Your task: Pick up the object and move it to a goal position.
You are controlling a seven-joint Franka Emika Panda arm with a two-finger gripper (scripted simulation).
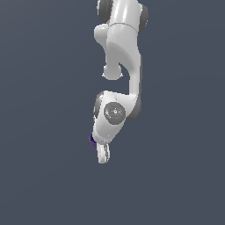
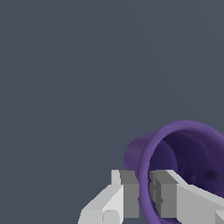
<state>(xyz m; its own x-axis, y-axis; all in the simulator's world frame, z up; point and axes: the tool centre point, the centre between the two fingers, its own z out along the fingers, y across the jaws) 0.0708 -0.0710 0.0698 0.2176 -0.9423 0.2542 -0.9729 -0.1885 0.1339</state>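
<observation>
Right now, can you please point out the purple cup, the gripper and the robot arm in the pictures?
Purple cup (image 2: 183, 144): wrist view, on its hollow interior near the rim.
Gripper (image 2: 144, 194): wrist view, between the fingertips, at the cup's rim.
Robot arm (image 1: 123, 48): exterior view, on its upper white link.

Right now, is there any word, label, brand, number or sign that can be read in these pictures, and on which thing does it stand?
None: no readable text appears in either view.
The purple cup is plain, with no label or mark on its visible rim and inside.
The white gripper and the arm carry no lettering or number.
The grey background holds no sign.
</observation>
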